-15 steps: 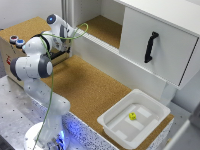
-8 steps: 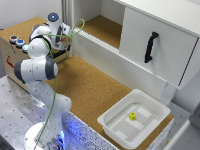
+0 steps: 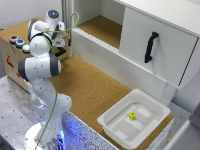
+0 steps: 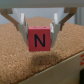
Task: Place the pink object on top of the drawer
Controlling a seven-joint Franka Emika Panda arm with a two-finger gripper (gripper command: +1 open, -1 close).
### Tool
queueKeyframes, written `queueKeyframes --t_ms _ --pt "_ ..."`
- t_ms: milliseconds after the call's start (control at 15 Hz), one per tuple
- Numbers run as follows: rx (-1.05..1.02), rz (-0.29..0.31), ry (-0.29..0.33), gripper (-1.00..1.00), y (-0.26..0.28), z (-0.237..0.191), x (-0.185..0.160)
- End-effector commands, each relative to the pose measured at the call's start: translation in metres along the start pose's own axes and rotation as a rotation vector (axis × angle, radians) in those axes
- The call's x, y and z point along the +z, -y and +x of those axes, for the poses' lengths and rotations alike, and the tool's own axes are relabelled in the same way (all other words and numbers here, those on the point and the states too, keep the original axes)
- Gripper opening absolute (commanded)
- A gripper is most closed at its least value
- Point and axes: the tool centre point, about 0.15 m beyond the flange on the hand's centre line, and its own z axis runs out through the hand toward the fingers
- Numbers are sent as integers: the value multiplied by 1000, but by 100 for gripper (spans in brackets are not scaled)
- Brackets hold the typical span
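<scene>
The pink object (image 4: pixel 40 39), a cube with a dark letter N on the face turned to the wrist camera, sits between our pincer's (image 4: pixel 39 29) two pale fingers (image 4: pixel 21 26), which are closed against its sides so that we grip it. In the wrist view the cube hangs just above the brown cork surface (image 4: pixel 20 60), with a shadow under it. In the exterior view our pincer (image 3: pixel 61 46) is at the far left of the scene, beside a wooden box (image 3: pixel 11 57) carrying round coloured knobs; the cube itself is too small to make out there. The drawer (image 3: pixel 155 47), white with a black bar handle (image 3: pixel 150 47), stands well apart at the exterior view's right. Near the front right lies a shallow white tray (image 3: pixel 112 125) holding a small yellow item (image 3: pixel 132 116).
</scene>
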Motion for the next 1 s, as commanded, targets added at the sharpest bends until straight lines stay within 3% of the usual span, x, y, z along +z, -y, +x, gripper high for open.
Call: queueKeyframes --t_ms 0,67,400,933 --pt "-204 222 118 -100 -10 29 12" --pt "-226 235 114 100 -9 30 5" --pt "-298 279 78 100 1 29 -28" --pt "-173 219 28 100 -4 19 -61"
